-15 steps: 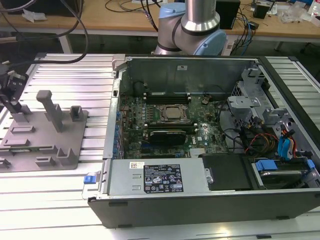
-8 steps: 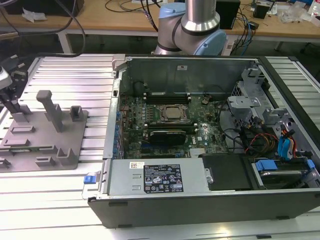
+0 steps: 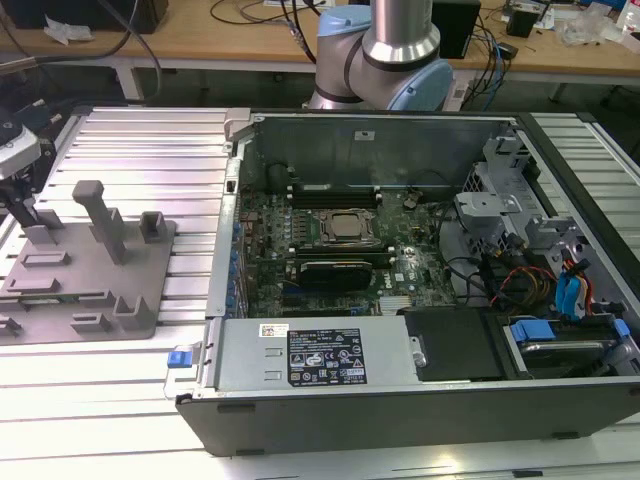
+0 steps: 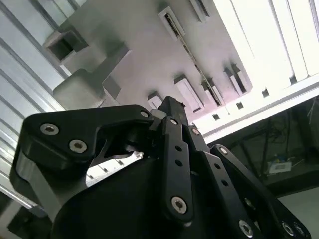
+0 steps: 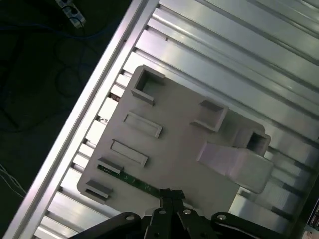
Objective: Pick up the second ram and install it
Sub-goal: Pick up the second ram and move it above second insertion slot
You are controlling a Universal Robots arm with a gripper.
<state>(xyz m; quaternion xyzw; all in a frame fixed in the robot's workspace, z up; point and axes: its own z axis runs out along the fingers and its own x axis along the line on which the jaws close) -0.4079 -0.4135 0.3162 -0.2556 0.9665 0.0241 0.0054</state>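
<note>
The second ram (image 5: 130, 180) is a thin green stick standing on edge in the grey fixture plate (image 5: 174, 134), near the plate's edge; it also shows as a thin line (image 4: 189, 51) in the second wrist view. My gripper (image 5: 172, 195) hangs over the plate with its black fingers pressed together and nothing visibly between them. In the first wrist view the stick's near end runs under the fingertips; in the second wrist view the gripper (image 4: 169, 107) sits beside the stick's line. At the exterior view's far left the gripper (image 3: 22, 210) is above the plate (image 3: 90, 285).
An open computer case (image 3: 300, 360) lies to the exterior view's right of the plate, its motherboard (image 3: 335, 235) exposed, with dark memory slots (image 3: 335, 197) behind the processor. Grey posts (image 3: 100, 215) rise from the plate. Ribbed aluminium table (image 3: 150, 140) surrounds both.
</note>
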